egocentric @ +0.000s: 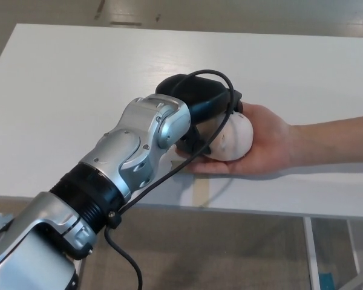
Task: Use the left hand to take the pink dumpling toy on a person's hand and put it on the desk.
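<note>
Dumpling toy, pale pink, rounded and soft-looking (235, 137), rests in the cupped palm of a person's hand (263, 144) that reaches in from the right side of the head view, held just above the near part of the white rectangular desk (66, 84). Transfer not yet made: the toy sits on the palm, not on the desk surface, so the take is at most under way and the placing step is wholly left. Robot's left hand, black with thick fingers (196, 106), comes in on a silver and black forearm (130, 160) from lower left and lies over the left and upper side of the toy, touching it or very nearly so. Its fingers curl down round the toy's near flank, between the toy and the person's fingertips; the far side of the toy is uncovered and plainly visible. Whether the fingers have actually clamped cannot be told from this view, since the wrist housing and a looping black cable (215, 130) hide the contact line; judged as closing on the toy, grip unconfirmed. Right hand does not show. Remaining, by my reading: secure the grip, lift the toy clear of the palm, carry it to bare desk surface, set down, let go.
</note>
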